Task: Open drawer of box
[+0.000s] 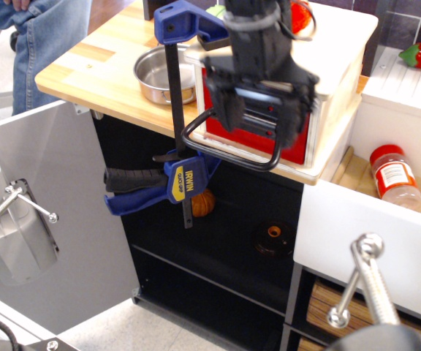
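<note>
The box is pale wood and stands on the wooden counter. Its drawer has a glossy red front and looks shut or nearly shut. The black wire loop handle hangs out from the black mounting plate over the counter edge. My gripper is right in front of the red panel, just above the loop. It points down and is open, with one finger to the left and one to the right of the mounting plate. It holds nothing. The arm hides the middle of the red front.
A steel pan sits left of the box. A blue bar clamp grips the counter edge beside the handle. An open white drawer with a metal handle and a spice jar is at right. A white cabinet door stands open at left.
</note>
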Tool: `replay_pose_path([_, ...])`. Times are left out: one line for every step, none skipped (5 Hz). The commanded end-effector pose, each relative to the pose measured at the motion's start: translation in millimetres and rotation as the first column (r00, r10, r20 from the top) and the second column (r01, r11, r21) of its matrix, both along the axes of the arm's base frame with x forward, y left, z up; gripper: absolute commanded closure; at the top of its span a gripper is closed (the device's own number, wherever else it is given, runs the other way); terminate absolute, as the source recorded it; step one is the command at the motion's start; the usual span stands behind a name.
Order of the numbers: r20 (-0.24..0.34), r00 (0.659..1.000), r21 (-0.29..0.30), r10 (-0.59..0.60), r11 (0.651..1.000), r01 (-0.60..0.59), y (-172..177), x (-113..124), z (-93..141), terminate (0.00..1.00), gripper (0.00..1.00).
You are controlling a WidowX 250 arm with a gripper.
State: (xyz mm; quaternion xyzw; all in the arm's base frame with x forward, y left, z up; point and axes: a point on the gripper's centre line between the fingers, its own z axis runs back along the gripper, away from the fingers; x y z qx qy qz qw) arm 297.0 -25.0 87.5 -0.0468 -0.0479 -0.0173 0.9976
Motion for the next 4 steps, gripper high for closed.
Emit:
replay_pose_path([0.071, 0.996, 0.071, -0.059, 0.996, 0.054, 14.2, 2.6, -5.2, 0.0, 0.0])
replay_pose_path([0.095, 0.992, 0.109, -0.08, 0.992, 0.07, 20.1, 2.7, -22.6, 0.0, 0.0])
replay_pose_path([0.123, 0.991, 0.128, -0.06, 0.991, 0.044, 24.9, 9.4, -34.3, 0.0, 0.0])
replay_pose_path([0.133, 0.991, 0.129, -0.035, 0.992, 0.018, 26.4, 20.6, -35.5, 0.0, 0.0])
